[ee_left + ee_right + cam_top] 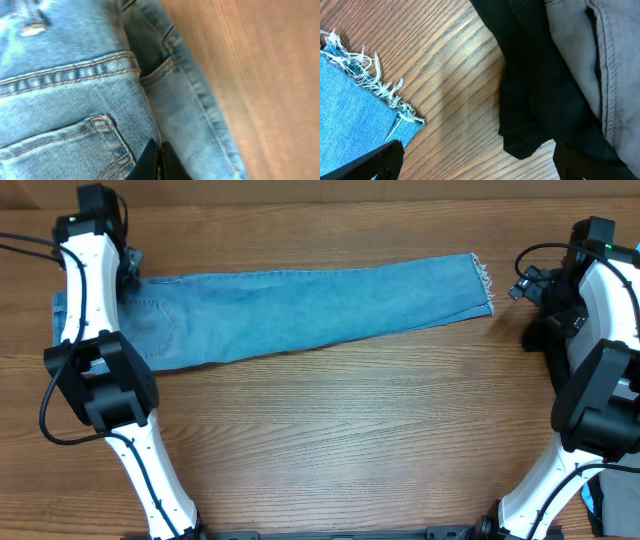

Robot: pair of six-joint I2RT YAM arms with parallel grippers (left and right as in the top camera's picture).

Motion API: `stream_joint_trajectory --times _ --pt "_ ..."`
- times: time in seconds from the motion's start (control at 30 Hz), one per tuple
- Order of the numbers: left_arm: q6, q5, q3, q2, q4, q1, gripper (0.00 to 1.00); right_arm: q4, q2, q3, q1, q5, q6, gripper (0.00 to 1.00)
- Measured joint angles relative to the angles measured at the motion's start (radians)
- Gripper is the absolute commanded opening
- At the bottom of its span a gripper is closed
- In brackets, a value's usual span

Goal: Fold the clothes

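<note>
Faded light-blue jeans (300, 305) lie stretched flat across the table, waist at the left and frayed hem (483, 283) at the right. My left gripper (128, 275) is raised at the waist end. The left wrist view shows its black fingertips (160, 150) pressed together on a fold of the denim (75, 100), next to a stitched back pocket (60, 145). My right gripper (477, 165) stands wide open over bare wood, with the frayed hem (370, 75) to one side and a black garment (535, 90) to the other. It holds nothing.
A grey garment (600, 60) lies partly over the black one at the right edge of the table. The wooden tabletop (340, 430) stretches in front of the jeans. Both arm bases stand at the near corners.
</note>
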Motion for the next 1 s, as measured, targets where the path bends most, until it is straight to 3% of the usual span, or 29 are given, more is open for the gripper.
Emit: stream_joint_trajectory --times 0.4,0.7,0.73,0.77,0.83,0.9,1.0 --pt "0.0 0.036 0.013 0.0 0.18 0.022 0.04 0.0 0.0 0.0 0.0 0.0 0.0 1.0" --pt "-0.001 0.013 0.016 0.011 0.185 0.022 0.06 0.0 0.0 0.0 0.0 0.0 0.0 1.0" --pt "0.001 0.013 0.018 0.019 0.182 0.022 0.1 0.0 0.0 0.0 0.0 0.0 0.0 1.0" --pt "0.005 0.013 0.021 0.032 0.178 0.023 0.31 0.0 0.0 0.0 0.0 0.0 0.0 1.0" --pt "0.025 0.014 0.023 0.068 0.167 0.026 0.83 0.0 0.0 0.0 0.0 0.0 0.0 1.0" --pt "0.057 0.014 0.023 0.097 0.157 0.029 1.0 0.0 0.0 0.0 0.0 0.0 0.0 1.0" --pt "0.129 0.016 0.023 0.116 0.153 0.033 1.0 0.0 0.0 0.0 0.0 0.0 0.0 1.0"
